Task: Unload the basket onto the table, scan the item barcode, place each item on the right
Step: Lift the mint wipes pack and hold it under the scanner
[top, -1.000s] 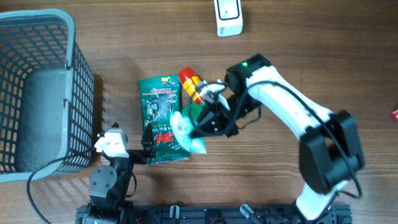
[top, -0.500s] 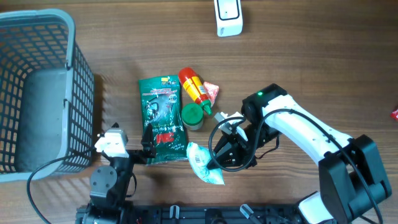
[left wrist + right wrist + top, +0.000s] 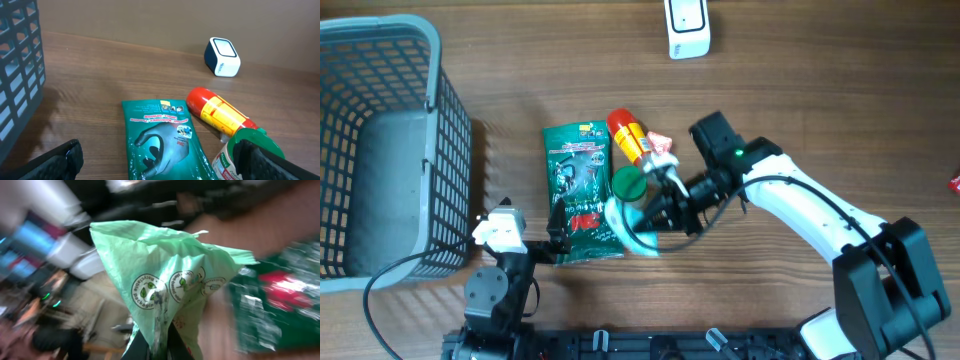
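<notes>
One bottle point(image 3: 628, 136), jar point(image 3: 630, 184), packet point(image 3: 575, 170) beside pouch point(image 3: 623, 228)

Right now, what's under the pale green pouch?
The green glove packet has one corner beneath the pouch, held by the right gripper; that corner's print is hidden.

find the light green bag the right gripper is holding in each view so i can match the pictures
overhead: the light green bag sits low centre, at the tip of the right gripper, which is shut on it.
left wrist: not in it.
right wrist: the bag fills the centre, pinched from below.
shared landmark: the dark green glove pack, bottom centre in the left wrist view and a green and red blur at the right edge of the right wrist view.
</notes>
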{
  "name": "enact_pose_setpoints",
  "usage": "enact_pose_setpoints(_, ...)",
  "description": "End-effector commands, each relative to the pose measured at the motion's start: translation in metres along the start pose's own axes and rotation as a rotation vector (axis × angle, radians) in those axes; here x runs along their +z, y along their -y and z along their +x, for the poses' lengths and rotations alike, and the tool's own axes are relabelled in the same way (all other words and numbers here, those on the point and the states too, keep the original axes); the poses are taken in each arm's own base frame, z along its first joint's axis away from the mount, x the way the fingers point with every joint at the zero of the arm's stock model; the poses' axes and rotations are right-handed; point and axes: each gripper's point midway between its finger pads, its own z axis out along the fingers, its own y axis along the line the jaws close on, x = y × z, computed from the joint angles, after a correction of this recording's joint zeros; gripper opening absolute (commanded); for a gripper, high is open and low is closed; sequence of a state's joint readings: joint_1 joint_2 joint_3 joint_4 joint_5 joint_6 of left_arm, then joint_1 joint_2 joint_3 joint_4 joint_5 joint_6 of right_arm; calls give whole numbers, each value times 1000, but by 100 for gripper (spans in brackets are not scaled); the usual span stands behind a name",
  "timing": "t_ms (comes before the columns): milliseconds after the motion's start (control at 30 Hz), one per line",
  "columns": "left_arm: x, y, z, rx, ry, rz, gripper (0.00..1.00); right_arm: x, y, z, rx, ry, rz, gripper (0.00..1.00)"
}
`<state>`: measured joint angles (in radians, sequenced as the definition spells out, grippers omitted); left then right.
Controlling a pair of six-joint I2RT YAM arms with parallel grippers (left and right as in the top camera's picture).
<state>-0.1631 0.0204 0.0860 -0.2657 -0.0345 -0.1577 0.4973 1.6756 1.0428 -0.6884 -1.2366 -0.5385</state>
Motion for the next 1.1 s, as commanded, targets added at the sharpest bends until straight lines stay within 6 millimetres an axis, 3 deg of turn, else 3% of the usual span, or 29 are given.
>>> enact_pose_setpoints(0, 0, 0, 1, 19, 0, 5, 100, -18, 36, -15, 353, 28, 211, 4)
enact_pose_setpoints(167, 0, 0, 1, 19, 0, 5, 100, -63, 39, -65, 320, 155, 280, 4)
enact_pose_setpoints(267, 0, 0, 1, 19, 0, 5, 100, -93, 40, -83, 267, 215, 376, 4)
enact_pose_setpoints(400, 0, 0, 1, 19, 0, 5, 100, -125, 89, -67, 341, 198, 725, 4)
enact_pose_setpoints(633, 0, 0, 1, 19, 0, 5, 100, -170, 140, -61, 447, 274, 1068, 4)
enact_pose_setpoints(900, 0, 0, 1, 19, 0, 5, 100, -191, 188, -94, 435, 365, 1160, 4)
enact_pose_setpoints(1067, 0, 0, 1, 19, 0, 5, 100, -225, 234, -131, 432, 374, 1303, 4)
